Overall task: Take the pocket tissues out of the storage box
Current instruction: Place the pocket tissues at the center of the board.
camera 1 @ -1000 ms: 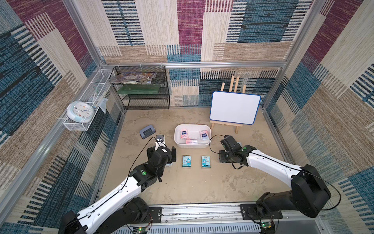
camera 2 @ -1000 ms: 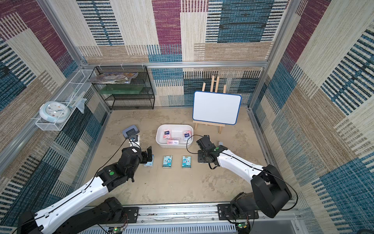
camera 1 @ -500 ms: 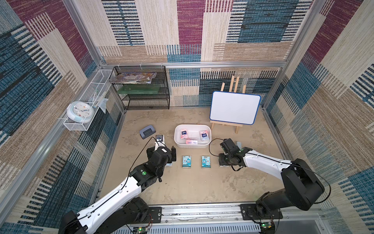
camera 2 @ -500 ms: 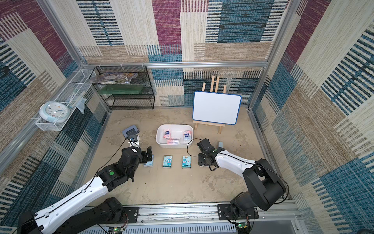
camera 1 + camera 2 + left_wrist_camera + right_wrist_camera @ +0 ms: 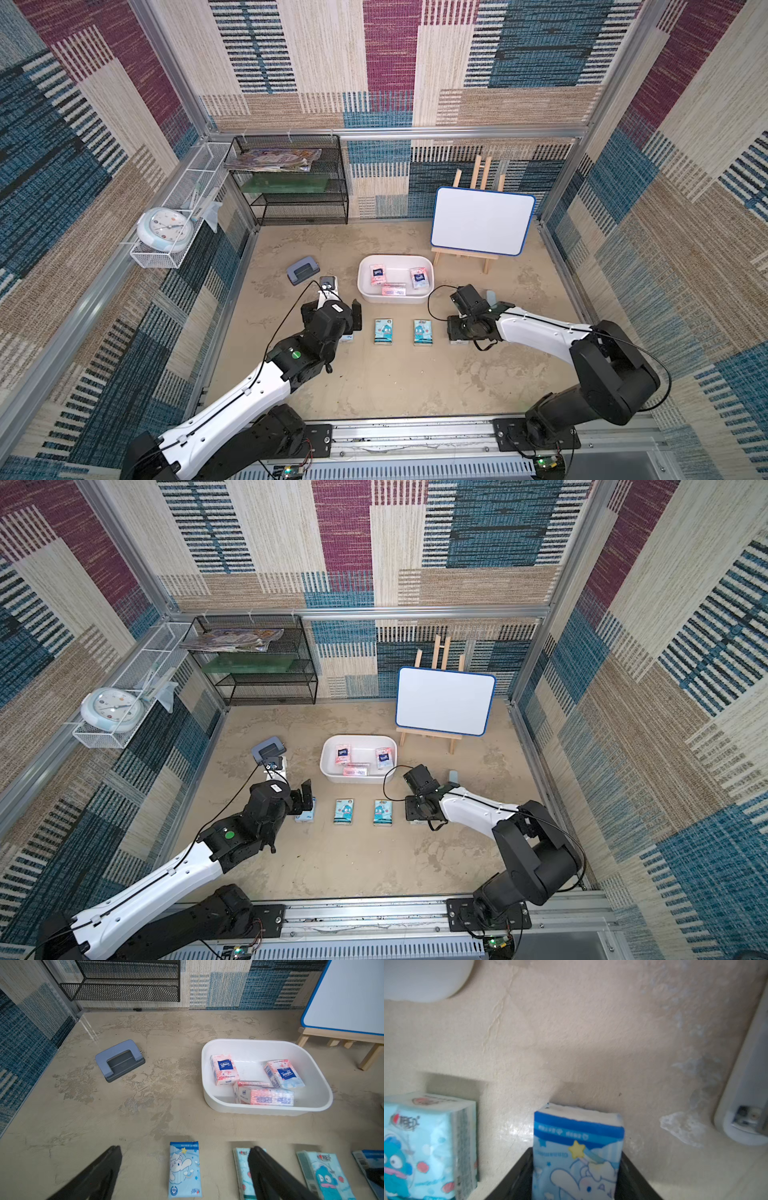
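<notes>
The white storage box stands mid-floor and holds pink pocket tissues. In front of it light blue packets lie in a row on the floor. My left gripper hangs open over the leftmost packet, not touching it. At the row's right end my right gripper is shut on a blue cartoon packet, both fingers against its sides, down at the floor.
A grey-blue hole punch lies left of the box. A whiteboard on a wooden easel stands behind it on the right. A black mesh shelf and a wire basket with a clock are at the back left. A pale oblong object lies beside the right wrist.
My right gripper has come nearer and lower with the blue packet, down to the right end of the row. The left arm has not moved.
</notes>
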You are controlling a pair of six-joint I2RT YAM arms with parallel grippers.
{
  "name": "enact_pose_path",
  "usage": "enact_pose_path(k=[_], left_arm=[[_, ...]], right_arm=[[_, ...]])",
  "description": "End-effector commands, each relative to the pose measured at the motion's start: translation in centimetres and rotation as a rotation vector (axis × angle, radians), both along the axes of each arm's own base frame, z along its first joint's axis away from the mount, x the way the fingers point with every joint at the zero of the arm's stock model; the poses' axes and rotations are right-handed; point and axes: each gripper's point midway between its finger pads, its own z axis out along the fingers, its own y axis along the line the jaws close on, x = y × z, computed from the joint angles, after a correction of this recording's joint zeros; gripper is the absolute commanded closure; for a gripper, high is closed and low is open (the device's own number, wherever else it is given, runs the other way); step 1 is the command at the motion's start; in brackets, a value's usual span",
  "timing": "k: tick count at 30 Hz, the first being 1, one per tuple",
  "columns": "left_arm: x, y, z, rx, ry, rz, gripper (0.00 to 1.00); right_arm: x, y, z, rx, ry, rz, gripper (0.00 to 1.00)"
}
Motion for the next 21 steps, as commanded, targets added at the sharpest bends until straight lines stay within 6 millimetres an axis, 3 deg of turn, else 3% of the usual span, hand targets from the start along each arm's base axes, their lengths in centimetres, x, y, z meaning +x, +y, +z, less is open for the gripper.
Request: enact_pose_path(k=[1, 12, 21], left_arm=[[0.4, -0.1, 0.9, 0.006, -0.021, 0.002, 0.00], [1.5, -1.0, 1.6, 0.036, 0.035, -0.027, 0.00], [4.1, -3.3, 2.5, 0.074, 0.149, -0.048, 0.00]], right_arm=[[0.2, 0.0, 0.1, 0.000, -0.009, 0.002, 0.39], [1.2, 0.1, 2.1, -0.003, -0.054, -0.011, 0.28], [3.5, 0.0, 7.0, 0.019, -0.166, -0.048, 0.16]])
